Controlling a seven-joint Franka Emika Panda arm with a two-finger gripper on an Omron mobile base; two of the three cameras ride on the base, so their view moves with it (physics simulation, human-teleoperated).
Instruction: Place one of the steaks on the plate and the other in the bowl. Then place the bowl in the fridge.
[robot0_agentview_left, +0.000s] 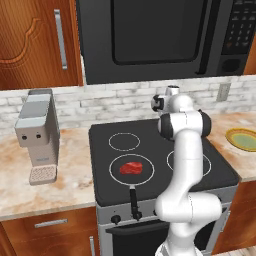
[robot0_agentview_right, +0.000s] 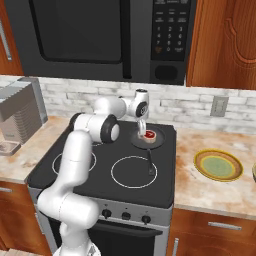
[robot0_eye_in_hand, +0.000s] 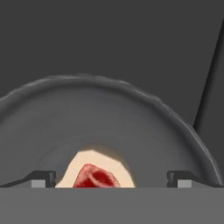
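One steak (robot0_agentview_left: 131, 167), red and flat, lies in a dark pan (robot0_agentview_left: 146, 176) on the stove's front left burner. The other steak (robot0_agentview_right: 149, 134) (robot0_eye_in_hand: 96, 174), red with a pale fat edge, lies in a second dark pan (robot0_agentview_right: 156, 141) on the back right burner. My gripper (robot0_agentview_right: 143, 130) (robot0_eye_in_hand: 111, 179) hangs open just above this steak, with a fingertip (robot0_eye_in_hand: 43, 178) on either side of it and nothing held. The plate (robot0_agentview_right: 218, 165) (robot0_agentview_left: 243, 139), yellow-rimmed with a green centre, sits on the counter right of the stove. The bowl's edge just shows on the counter right of the plate; the fridge is out of view.
A black microwave (robot0_agentview_right: 95, 35) hangs over the stove. The back pan's handle (robot0_agentview_right: 151, 162) points toward the front edge. A grey coffee machine (robot0_agentview_left: 37, 132) stands on the left counter. Wooden cabinets flank the microwave.
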